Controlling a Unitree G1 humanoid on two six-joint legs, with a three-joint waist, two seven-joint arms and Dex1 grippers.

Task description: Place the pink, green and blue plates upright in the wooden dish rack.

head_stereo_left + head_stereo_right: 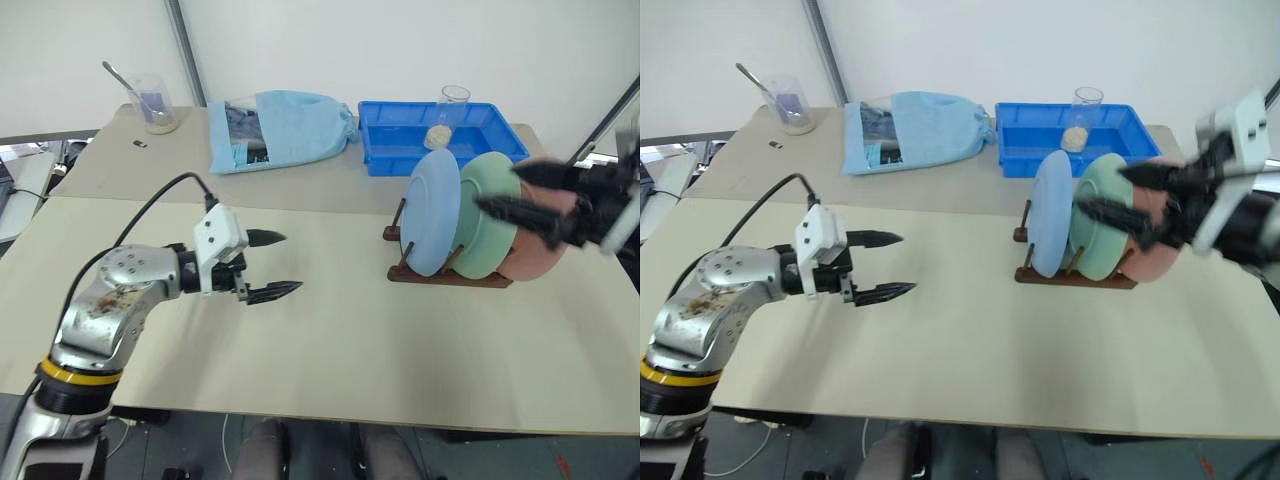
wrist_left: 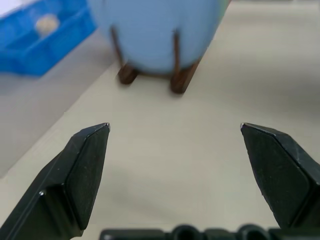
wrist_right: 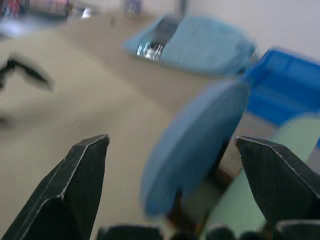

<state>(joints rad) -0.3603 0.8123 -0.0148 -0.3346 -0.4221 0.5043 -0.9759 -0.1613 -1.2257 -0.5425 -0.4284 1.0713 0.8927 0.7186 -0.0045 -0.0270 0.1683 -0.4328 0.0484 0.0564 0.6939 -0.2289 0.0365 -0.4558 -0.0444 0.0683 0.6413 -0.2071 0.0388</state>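
Nearest me, toward the counter's (image 1: 330,370) front-left corner, the left end effector (image 1: 268,265) hangs over bare surface with its fingers spread wide and nothing between them, pointing across at the rack. Going right, the rack (image 1: 447,276) sits well in from the right edge, in front of a blue tray (image 1: 380,150) near the back edge. Three plates stand upright in it, side by side: the blue plate (image 1: 432,212) first, the green plate (image 1: 483,235) next, the pink plate (image 1: 535,262) last. Over the green and pink ones hovers the right end effector (image 1: 515,190), fingers wide apart and gripping nothing.

My guess is these plates are light, stiff matte plastic, not fragile and not especially slippery. On edge they look easy to knock over or roll, so any adjustment should pinch the top rim, fingers on either face, lifting straight up between the pegs.
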